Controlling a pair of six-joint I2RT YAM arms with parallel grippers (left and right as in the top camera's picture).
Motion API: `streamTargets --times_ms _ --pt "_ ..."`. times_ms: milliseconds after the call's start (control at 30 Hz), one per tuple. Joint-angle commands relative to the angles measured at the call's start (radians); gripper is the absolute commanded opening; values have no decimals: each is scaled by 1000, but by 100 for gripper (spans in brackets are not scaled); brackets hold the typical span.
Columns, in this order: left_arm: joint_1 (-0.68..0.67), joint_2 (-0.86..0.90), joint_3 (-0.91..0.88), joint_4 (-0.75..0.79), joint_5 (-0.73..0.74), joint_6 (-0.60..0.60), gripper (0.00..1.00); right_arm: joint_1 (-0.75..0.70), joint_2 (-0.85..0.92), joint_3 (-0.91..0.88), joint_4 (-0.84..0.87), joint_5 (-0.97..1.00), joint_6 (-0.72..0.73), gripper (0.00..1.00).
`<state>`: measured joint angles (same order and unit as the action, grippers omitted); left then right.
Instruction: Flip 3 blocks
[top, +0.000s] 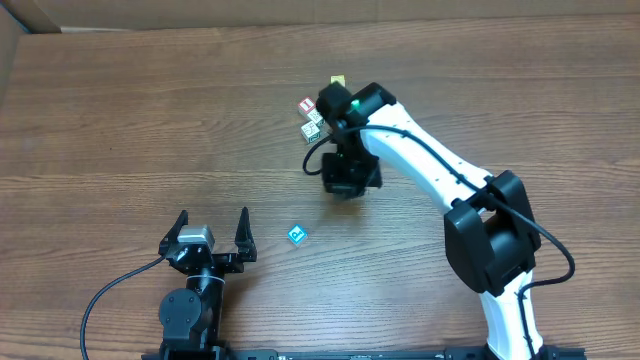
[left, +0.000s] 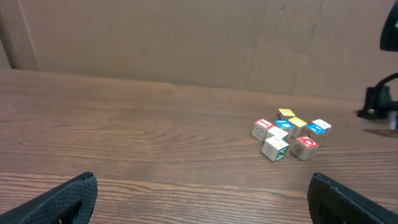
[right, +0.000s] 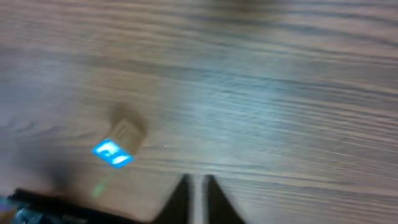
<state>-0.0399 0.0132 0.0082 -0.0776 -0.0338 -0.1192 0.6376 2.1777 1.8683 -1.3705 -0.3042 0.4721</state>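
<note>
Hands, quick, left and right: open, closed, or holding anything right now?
Left hand: open, holding nothing.
Right hand: closed, holding nothing.

The left claw (top: 213, 218) sits at the near side on its folded left arm (top: 190, 305), fingers spread wide apart. The right arm (top: 430, 165) stretches forward and leftward, with the right claw (right: 197, 180) pointing down, fingers closed together.
</note>
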Motion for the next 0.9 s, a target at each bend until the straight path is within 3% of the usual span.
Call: streamTargets --times_ms 0,33,167,200,300,400,533,867 --pt "-6 -9 -3 1 8 22 100 77 -14 -7 31 -74 5 4" --pt "-6 -9 -3 1 8 22 100 92 -14 -11 43 -73 13 4" --pt "-6 -9 -3 1 8 22 100 148 -14 -17 85 14 19 51" --pt "-6 -9 -3 1 8 22 100 161 -14 -17 87 68 18 66" --pt "-6 -9 -3 1 8 22 100 187 -14 -17 91 191 13 91" --pt "-6 -9 -3 1 8 22 100 190 -14 -17 91 183 -58 90" --pt "-6 -9 -3 1 8 22 100 200 -14 -37 129 129 -192 80" --pt "-6 -9 -3 1 8 22 100 262 -14 -163 306 90 -265 65"
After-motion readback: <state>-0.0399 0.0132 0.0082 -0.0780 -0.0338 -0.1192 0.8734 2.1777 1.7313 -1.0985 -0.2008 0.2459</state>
